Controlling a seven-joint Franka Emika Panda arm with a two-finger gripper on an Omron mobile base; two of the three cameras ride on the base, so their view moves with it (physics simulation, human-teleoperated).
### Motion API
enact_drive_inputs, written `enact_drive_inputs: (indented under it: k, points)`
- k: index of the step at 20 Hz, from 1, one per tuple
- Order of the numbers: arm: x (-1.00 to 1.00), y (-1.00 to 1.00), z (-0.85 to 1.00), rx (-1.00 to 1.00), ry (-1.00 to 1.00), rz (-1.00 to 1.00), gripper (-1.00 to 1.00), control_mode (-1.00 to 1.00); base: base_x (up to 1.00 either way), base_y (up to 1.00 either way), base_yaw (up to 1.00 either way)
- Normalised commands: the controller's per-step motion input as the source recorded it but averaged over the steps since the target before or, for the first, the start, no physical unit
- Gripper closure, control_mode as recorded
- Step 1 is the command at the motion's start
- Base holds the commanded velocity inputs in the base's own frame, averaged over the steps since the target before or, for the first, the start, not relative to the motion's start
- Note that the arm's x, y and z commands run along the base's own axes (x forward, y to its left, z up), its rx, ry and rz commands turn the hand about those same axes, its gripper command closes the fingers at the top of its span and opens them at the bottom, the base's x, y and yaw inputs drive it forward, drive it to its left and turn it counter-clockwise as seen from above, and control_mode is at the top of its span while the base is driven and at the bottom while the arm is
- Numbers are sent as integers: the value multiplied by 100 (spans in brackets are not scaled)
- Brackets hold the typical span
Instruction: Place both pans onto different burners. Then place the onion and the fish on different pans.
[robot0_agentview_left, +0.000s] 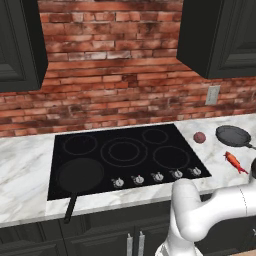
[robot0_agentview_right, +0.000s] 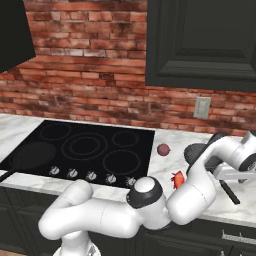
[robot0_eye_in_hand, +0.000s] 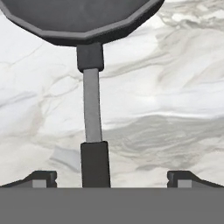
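The larger pan (robot0_agentview_left: 80, 175) already sits on the near-left burner (robot0_agentview_left: 79, 173) of the cooktop (robot0_agentview_left: 125, 152), its handle poking out over the near edge of the bench (robot0_agentview_left: 25, 165), so one half of the pan work looks settled and that ring is spoken for. The smaller pan (robot0_agentview_left: 233, 135) is over on the marble to the right of the cooktop, well apart from any ring, and the arm has swung that way to deal with it. Looking along the gripper (robot0_eye_in_hand: 112, 177), its jaws stand released and wide, one fingertip on either side of the smaller pan's handle (robot0_eye_in_hand: 92, 131), with the dark grip end lying left of the middle of the gap; nothing is clasped. That straddle makes sense to me: the handle is the only slim part of the pan the jaws could close on, and taking it there would leave the bowl free to swing across to a vacant ring such as the near-right one (robot0_agentview_left: 171, 157). The onion (robot0_agentview_left: 199, 137) rests on the bench just right of the cooktop's far corner, and the fish (robot0_agentview_left: 235, 162) lies nearer, right of the knobs (robot0_agentview_left: 157, 176). Both wait untouched, sensibly, since neither has a second pan on the heat to go into.
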Motion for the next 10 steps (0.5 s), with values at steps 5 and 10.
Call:
enact_drive_inputs:
  k: [5, 10]
  points:
    - [0, 0, -22, 0, 0, 2, -100, -100, 0, 0, 0]
    - [0, 0, -36, 0, 0, 0, -100, -100, 0, 0, 0]
